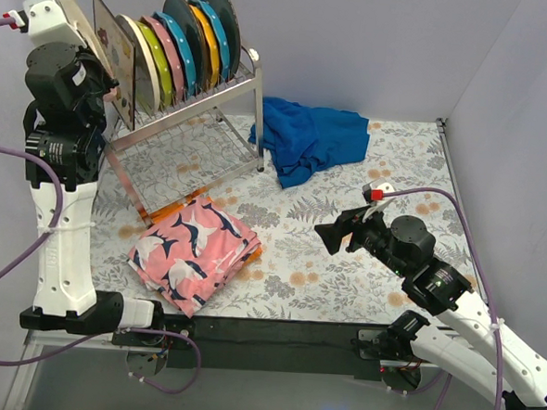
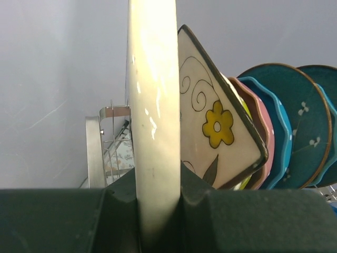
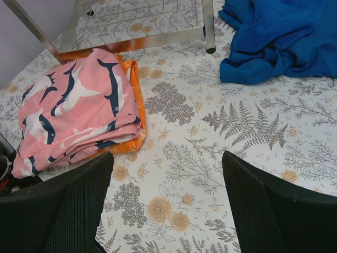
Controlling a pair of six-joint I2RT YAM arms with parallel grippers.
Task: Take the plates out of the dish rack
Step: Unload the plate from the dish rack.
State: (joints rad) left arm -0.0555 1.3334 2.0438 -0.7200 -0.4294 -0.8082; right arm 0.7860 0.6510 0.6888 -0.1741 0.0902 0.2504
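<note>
My left gripper (image 1: 55,13) is shut on the rim of a cream plate (image 1: 73,12), high at the left end of the dish rack (image 1: 195,117). The left wrist view shows that plate (image 2: 155,105) edge-on between the dark fingers (image 2: 221,211); its lower edge is hidden. Behind it stand the square floral plate (image 2: 216,126) and several more plates in the rack: pink (image 1: 171,59), teal (image 1: 186,42), orange (image 1: 207,38) and dark teal (image 1: 222,21). My right gripper (image 1: 332,235) hovers open over the table's flowered cover (image 3: 210,153), with nothing between its fingers (image 3: 274,205).
A crumpled blue cloth (image 1: 310,138) lies to the right of the rack. A folded pink patterned cloth (image 1: 192,251) rests on something orange (image 3: 138,100) in front of the rack's legs. Grey walls stand close behind and at both sides.
</note>
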